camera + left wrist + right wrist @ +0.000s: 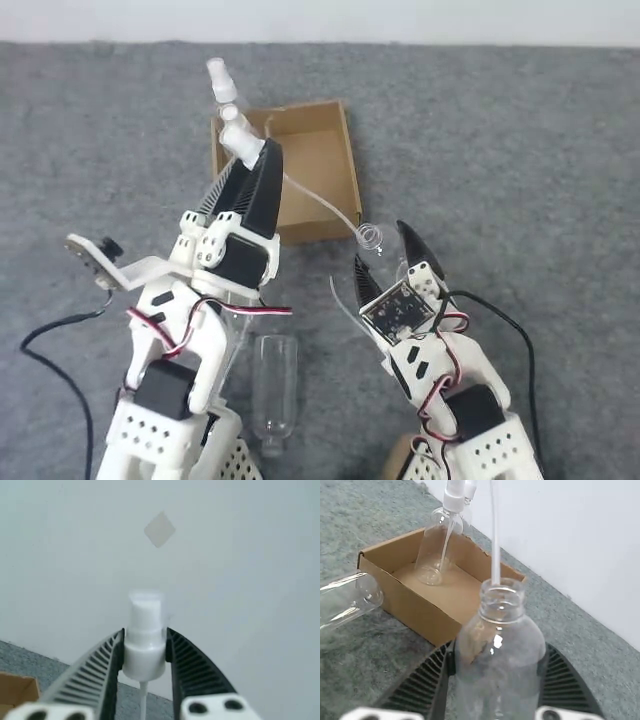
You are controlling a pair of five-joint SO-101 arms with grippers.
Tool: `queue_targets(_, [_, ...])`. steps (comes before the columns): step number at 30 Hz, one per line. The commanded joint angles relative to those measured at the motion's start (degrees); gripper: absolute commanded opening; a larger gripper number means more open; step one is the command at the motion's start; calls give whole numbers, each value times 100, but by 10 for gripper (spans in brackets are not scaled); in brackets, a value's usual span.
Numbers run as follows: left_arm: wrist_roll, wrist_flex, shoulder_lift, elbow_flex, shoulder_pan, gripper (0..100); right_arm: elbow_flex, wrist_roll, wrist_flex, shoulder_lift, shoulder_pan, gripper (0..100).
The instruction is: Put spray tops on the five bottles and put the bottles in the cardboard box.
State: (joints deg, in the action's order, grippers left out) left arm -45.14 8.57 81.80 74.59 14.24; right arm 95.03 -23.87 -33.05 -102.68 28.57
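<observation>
**Tube at the mouth, collar still to seat**

Our left gripper is clamped on a spray top, held above the cardboard box, which sits toward the table's far edge. Its long dip tube slants down to the mouth of the open bottle. Our right gripper grips that bottle roughly upright, just off the box's near right corner. A capped bottle stands at the box's far left corner. An uncapped one lies toward the table's near edge.

We judge the tube could buckle or spring out if the top descends off-axis, leaving the collar crooked. The slick bottle may also twist in its grip, and our left arm could knock the capped bottle.
</observation>
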Motion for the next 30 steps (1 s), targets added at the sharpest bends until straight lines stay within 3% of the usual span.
queue_targets(1, [167, -290, 26, -13, -18, 12, 141, -62, -31, -101, 48, 180])
queue_targets(14, [440, -316, 26, 163, 26, 12, 141, -62, -31, -101, 48, 180])
queue_targets(21, [651, -958, 26, 523, 26, 12, 141, -62, -31, -101, 48, 180])
queue_targets(30, [431, -1020, 70, 505, 9, 12, 141, -62, -31, -92, 48, 180])
